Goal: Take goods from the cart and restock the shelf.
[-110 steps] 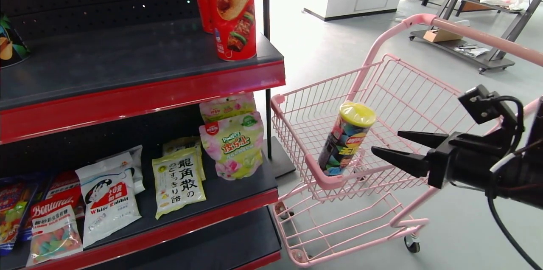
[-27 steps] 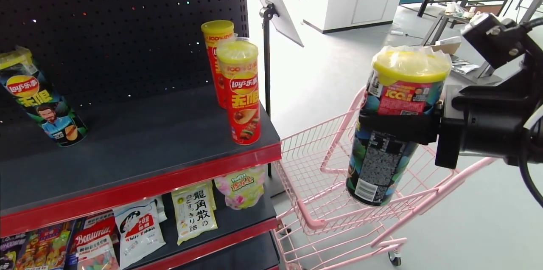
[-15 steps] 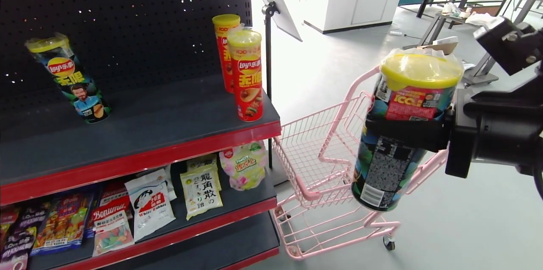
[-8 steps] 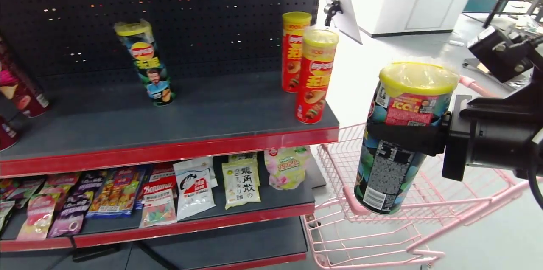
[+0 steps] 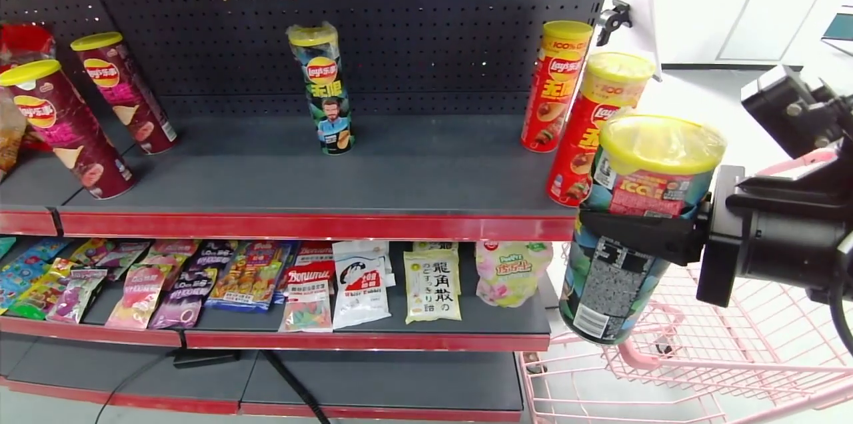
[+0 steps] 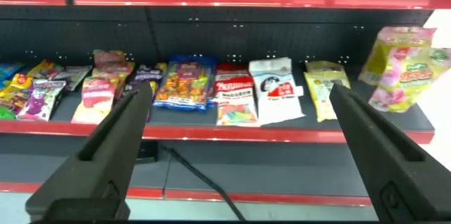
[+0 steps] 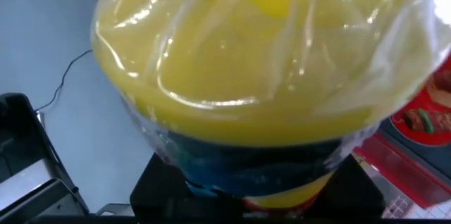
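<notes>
Head view. The right gripper is clamped across the middle of a dark chip can with a yellow, film-wrapped lid. The can is carried in the air, nearly upright with a slight lean. It sits just off the right end of the upper shelf, with the pink wire cart below it. From this angle it partly covers the front red can, which stands at the shelf's front right corner. A second red can stands just behind that one.

A matching dark can stands alone near the back edge of the upper shelf, about midway along it. Two maroon cans stand toward the left end, one nearer the front edge than the other.

The lower shelf carries a row of snack bags. At its right end are a white bag, a yellow-green bag and a pink-green pouch.

Left wrist view. The left gripper has its two fingers spread wide apart and holds nothing. It faces the lower shelf, where the row of bags lies between the fingers.

Right wrist view. The lid of the held can lies close under the camera, and the black fingers press the can's body from either side.
</notes>
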Controlling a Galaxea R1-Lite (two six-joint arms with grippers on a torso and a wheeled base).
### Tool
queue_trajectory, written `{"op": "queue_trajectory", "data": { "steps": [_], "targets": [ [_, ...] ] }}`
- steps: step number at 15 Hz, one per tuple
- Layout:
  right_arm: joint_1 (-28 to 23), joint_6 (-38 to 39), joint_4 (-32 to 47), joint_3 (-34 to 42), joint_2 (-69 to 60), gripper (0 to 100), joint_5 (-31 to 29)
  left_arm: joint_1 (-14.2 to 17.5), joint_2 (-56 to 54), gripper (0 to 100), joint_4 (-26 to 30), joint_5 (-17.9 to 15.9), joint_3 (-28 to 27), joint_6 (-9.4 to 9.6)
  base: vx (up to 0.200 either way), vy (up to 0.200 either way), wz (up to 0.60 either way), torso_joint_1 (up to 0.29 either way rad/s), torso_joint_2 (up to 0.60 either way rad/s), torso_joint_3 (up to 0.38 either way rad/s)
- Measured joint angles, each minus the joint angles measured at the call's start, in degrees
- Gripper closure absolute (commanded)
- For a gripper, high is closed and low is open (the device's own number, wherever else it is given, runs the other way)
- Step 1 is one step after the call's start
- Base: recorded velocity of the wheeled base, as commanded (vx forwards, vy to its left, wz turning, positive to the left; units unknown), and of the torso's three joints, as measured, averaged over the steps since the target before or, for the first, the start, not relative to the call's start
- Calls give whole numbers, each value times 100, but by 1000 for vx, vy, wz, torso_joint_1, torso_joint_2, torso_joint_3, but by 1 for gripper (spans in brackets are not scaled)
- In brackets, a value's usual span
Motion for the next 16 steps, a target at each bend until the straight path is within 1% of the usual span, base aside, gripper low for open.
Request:
{"op": "queue_trajectory", "data": {
  "steps": [3,6,7,9,12,16],
  "targets": [
    [11,-13,-112,140,-34,100,24,-5,0,0,0,0,0,-2,0,200,0,1,6,1],
    [10,-24,-714,195,40,100,79,0,0,0,2,2,0,0,0,200,0,1,1,4],
    [13,-20,-818,201,79,100,176,-2,0,0,2,2,0,-2,0,200,0,7,2,2],
    [27,-2,-829,204,138,100,941,-5,0,0,4,5,0,-2,0,200,0,7,0,5],
    [-1,9,-835,201,178,100,983,-2,0,0,2,2,0,-2,0,200,0,5,2,-1],
    [-6,9,-844,201,184,100,980,-5,2,0,4,5,0,-2,0,0,0,0,0,0]
  ]
}}
